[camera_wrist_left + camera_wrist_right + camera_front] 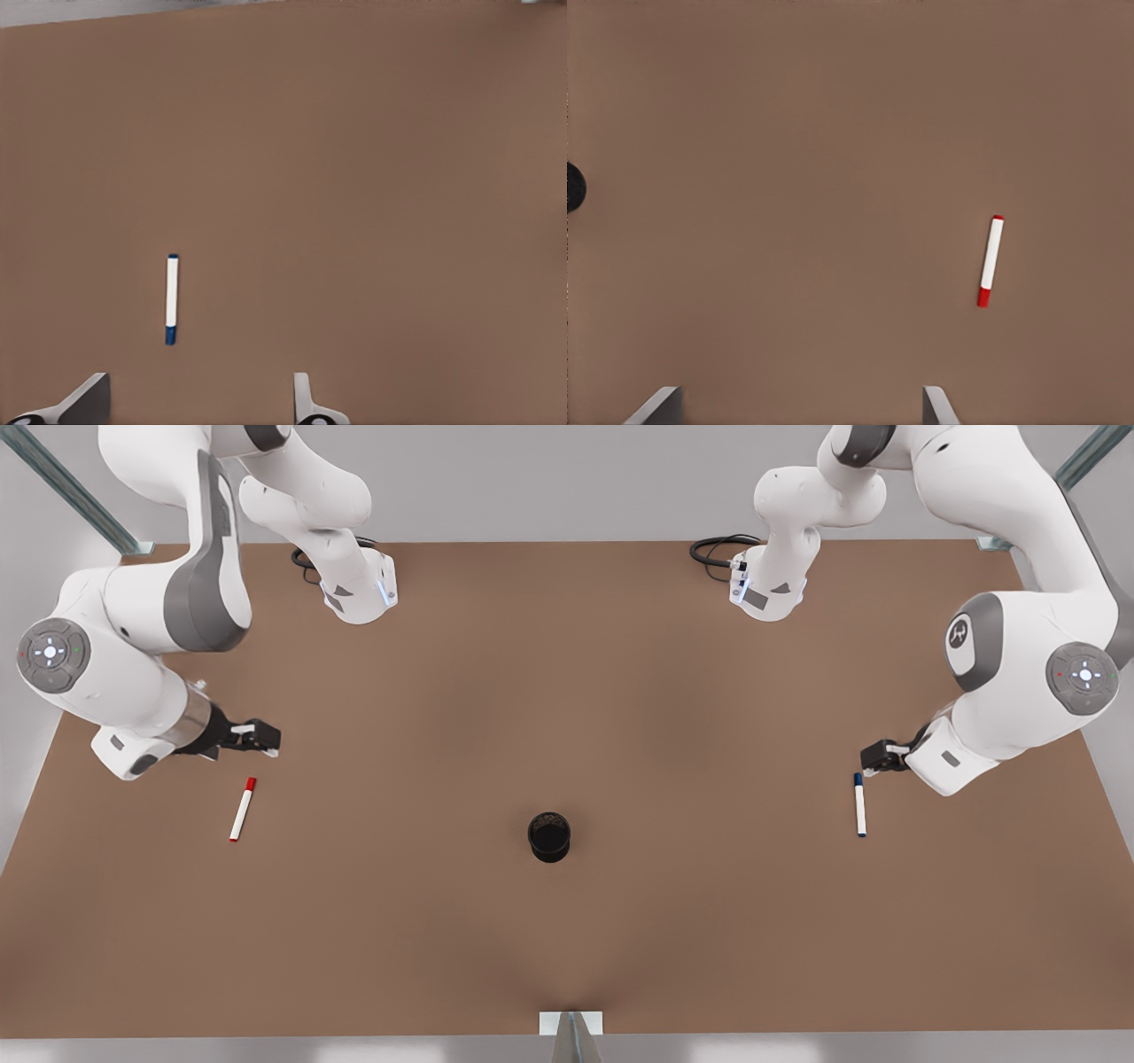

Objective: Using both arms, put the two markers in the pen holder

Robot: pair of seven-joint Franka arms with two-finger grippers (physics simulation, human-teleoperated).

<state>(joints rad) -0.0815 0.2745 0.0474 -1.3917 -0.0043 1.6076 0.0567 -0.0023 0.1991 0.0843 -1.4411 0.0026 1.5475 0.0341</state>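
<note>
Pen holder mid-table, left gripper above blue marker, right gripper above red marker

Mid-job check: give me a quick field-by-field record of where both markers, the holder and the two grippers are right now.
red marker: flat on the table, the front view's left, untouched
blue marker: flat on the table, the front view's right, untouched
pen holder: upright, centre of table, no marker in it
right gripper: open, above the table just behind the red marker's cap
left gripper: open, above the table just behind the blue marker's cap
progress: neither marker picked up yet
</note>
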